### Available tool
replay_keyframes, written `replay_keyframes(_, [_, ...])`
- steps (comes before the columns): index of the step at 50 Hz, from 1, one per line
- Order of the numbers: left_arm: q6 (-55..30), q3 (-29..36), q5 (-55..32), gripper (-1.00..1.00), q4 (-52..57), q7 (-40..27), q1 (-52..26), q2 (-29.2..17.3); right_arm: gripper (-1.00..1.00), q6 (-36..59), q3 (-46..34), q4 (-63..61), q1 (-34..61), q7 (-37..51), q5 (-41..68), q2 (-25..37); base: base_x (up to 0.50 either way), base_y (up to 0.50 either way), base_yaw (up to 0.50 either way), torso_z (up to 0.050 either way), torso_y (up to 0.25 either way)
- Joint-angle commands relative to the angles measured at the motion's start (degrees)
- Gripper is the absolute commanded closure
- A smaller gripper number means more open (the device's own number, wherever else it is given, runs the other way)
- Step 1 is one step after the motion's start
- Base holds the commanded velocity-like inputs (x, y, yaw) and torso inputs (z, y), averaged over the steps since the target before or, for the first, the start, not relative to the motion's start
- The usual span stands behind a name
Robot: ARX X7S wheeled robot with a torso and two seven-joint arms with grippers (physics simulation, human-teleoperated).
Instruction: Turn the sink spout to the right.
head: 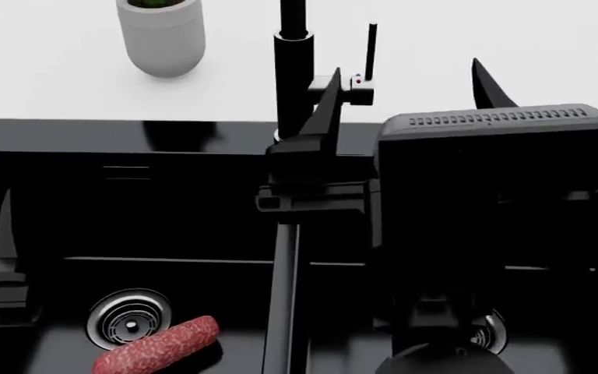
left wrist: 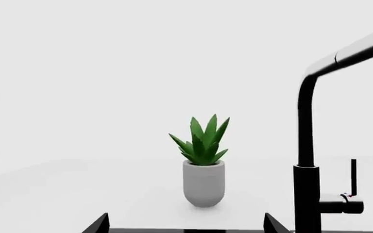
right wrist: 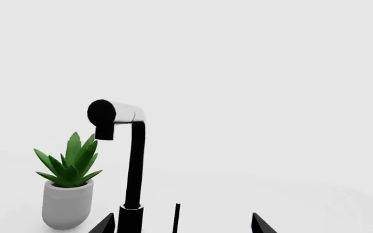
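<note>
The sink spout is mounted upright at the rear edge of the sink, above the centre divider. A thin upright lever is carried on its side stub.

The right gripper is still well short of the spout column, with neither finger at it. Its fingers are spread apart; there is no contact with the column.

The left gripper is seen only as two separated finger tips, with the potted plant beyond them on the white counter.

A red sausage lies in the left basin beside the steel drain.
</note>
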Motion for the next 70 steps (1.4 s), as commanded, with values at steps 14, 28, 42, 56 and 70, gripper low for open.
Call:
replay_keyframes(14, [0.0,1.2,0.1,-1.00,-0.4,-0.1,-0.1,-0.5,-1.00,-5.2,-4.1,10.0,9.4,-1.2,-0.1,-2.4,0.00,0.00,0.00,0.000,0.000])
replay_keyframes(28, [0.3,1.2,-0.1,-1.00,-0.2,-0.1,0.0,-0.7,-1.00,-15.3,-7.1,24.1,12.5,-2.2,-1.8,-4.6,0.00,0.00,0.00,0.000,0.000])
replay_keyframes(42, [0.7,1.5,-0.2,-1.00,-0.5,-0.1,0.0,-1.0,-1.00,-22.1,-8.9,35.8,16.2,-2.9,-2.2,-6.0,0.00,0.00,0.00,0.000,0.000])
replay_keyframes(56, [1.4,2.0,0.2,-1.00,-0.8,-0.1,0.4,-1.2,-1.00,-26.9,-10.7,43.9,19.7,-3.5,-1.5,-7.2,0.00,0.00,0.00,0.000,0.000])
replay_keyframes(70, [0.7,2.4,0.2,-1.00,-0.2,-0.5,0.1,-1.5,-1.00,-32.5,-12.6,53.1,23.3,-4.4,-0.2,-7.8,0.00,0.00,0.00,0.000,0.000])
